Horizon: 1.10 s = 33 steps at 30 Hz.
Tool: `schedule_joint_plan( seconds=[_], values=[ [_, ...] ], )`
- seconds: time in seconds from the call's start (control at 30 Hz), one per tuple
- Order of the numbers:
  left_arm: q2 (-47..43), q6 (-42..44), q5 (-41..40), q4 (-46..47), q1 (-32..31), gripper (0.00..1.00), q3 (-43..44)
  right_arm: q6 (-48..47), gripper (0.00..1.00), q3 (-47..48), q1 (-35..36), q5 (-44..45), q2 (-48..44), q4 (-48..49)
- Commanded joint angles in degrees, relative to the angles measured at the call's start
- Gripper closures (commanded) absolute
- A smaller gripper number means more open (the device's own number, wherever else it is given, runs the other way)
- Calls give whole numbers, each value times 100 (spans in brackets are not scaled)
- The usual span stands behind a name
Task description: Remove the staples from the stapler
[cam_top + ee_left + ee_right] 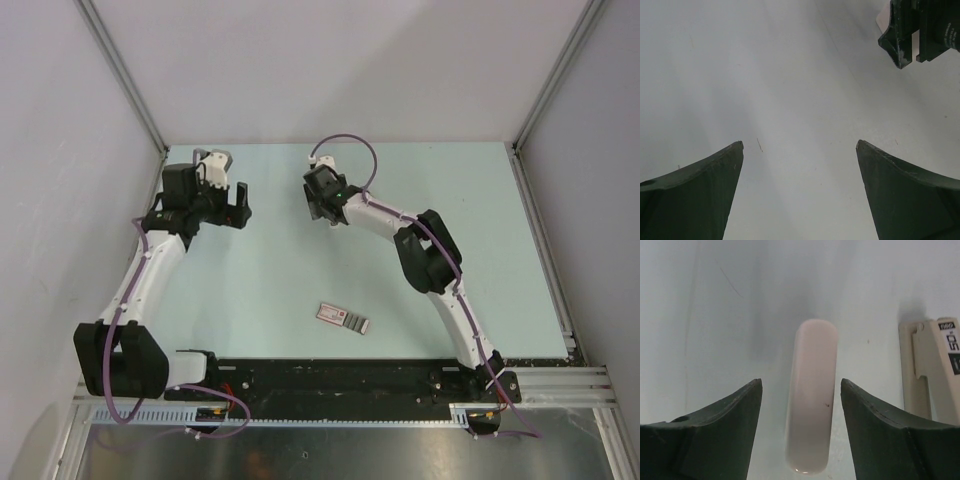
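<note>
In the right wrist view a pale pink rounded bar, the stapler (810,400), lies on the table between my right gripper's (800,382) open fingers, with a gap on each side. A beige labelled part (935,372) lies to its right; I cannot tell whether the two are joined. In the top view the right gripper (322,212) hides the stapler. My left gripper (241,203) is open and empty, to the left of the right one, over bare table (800,145). The staples are probably the flat packet near the table's front middle in the top view.
A flat pink-and-grey packet (343,318) lies near the table's front middle. Walls and aluminium rails close in the back and sides. The right gripper's fingers (912,35) show at the top right of the left wrist view.
</note>
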Motion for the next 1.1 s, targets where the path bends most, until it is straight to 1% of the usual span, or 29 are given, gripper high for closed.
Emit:
schedule_joint_plan(
  seconds=[0.0,0.03,0.1,0.3,0.37,0.47,0.6,0.7,0.93,1.07],
  values=[
    [-37,149,248,4,48,0,-71,175,32,-187,42,245,-409,-54],
    [-46,153,255,4,46,0,-83,188,34,-220,51,235,-436,-49],
    [-68,169,273,3,44,1,-106,202,41,-261,47,200,-472,-50],
    [-122,182,351,3,48,1,-232,291,68,-419,63,73,-624,-36],
    [-129,194,401,3,47,0,-283,333,72,-478,76,14,-715,-34],
    [-144,226,477,10,30,1,-381,362,71,-506,151,-40,-846,-111],
    [-173,284,497,4,8,1,-484,405,58,-488,293,-96,-957,-293],
    [-206,312,494,4,4,1,-526,460,53,-514,350,-132,-1010,-401],
    [-345,377,490,5,5,1,-587,593,51,-538,381,-244,-964,-607],
    [-440,420,489,9,3,1,-619,587,51,-553,391,-137,-964,-727]
  ],
)
